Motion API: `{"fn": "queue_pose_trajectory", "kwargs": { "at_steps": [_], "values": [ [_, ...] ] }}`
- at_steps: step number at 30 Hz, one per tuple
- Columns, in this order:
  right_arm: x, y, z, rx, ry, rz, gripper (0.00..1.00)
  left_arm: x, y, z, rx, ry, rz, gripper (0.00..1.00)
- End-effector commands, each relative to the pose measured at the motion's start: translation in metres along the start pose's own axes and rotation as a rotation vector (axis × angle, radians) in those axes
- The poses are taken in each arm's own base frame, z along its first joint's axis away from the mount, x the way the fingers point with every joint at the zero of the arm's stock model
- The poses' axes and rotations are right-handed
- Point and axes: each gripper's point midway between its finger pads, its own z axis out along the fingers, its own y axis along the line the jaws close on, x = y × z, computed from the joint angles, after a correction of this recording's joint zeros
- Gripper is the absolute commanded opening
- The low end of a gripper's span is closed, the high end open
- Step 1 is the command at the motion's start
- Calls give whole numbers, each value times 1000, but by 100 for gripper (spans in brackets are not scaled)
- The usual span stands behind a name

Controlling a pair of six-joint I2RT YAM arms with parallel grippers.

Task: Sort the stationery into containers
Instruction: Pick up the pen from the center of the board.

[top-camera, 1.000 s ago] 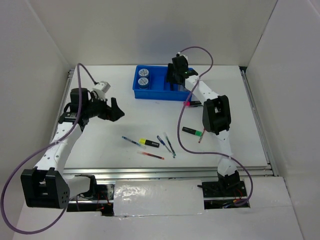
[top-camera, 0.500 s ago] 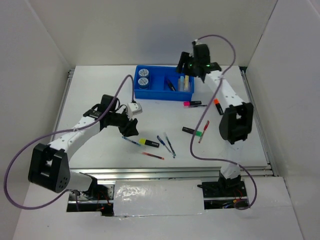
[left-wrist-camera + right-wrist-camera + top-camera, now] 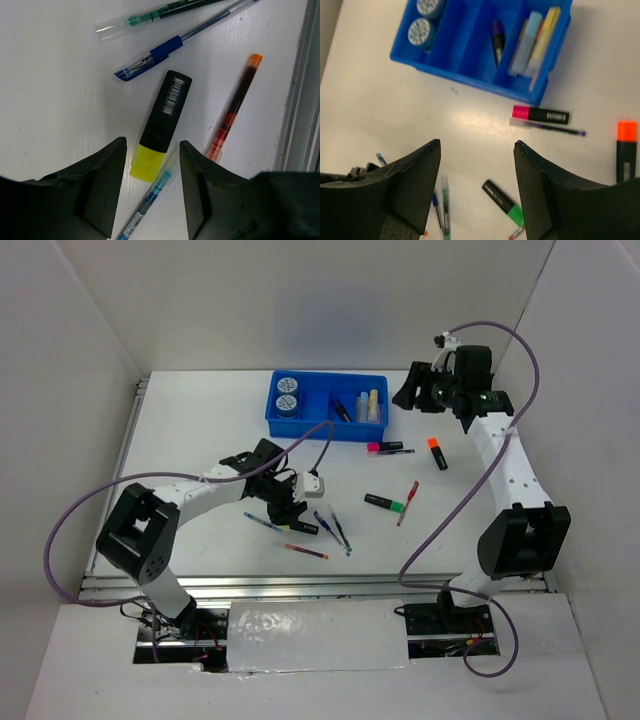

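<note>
In the top view, my left gripper [image 3: 288, 512] is low at centre-left of the frame, over the yellow highlighter [image 3: 298, 527]. The blue tray [image 3: 320, 428] sits at upper centre, well apart from it. My right gripper [image 3: 415, 390] hangs at upper right, just beside the tray's right end.

In the left wrist view, the left gripper [image 3: 152, 144] has its jaws apart on either side of the yellow highlighter [image 3: 162, 115] at its yellow cap, not yet pinching. A thin pale-blue pen [image 3: 150, 200] lies just beside that cap at lower centre. I'd close slowly and squarely so that only the highlighter lifts.

In the right wrist view, the right gripper [image 3: 476, 145] is wide open and empty. The blue tray [image 3: 470, 77] is at upper centre, with a pink highlighter [image 3: 540, 114] just below it.
</note>
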Motion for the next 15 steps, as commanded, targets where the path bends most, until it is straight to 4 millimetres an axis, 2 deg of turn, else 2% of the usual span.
{"fn": "queue_pose_trajectory", "kwargs": {
  "at_steps": [1,4,6,15],
  "values": [
    [11,-3,-10,-29,30,-1,67,-9,13,6,-27,0,88,59],
    [13,-1,-9,-48,42,7,67,-3,13,12,-19,26,87,59],
    [10,-13,-11,-43,40,24,67,1,13,16,-9,38,88,59],
    [13,-20,-8,-48,49,42,65,9,13,26,3,73,98,59]
  ]
}}
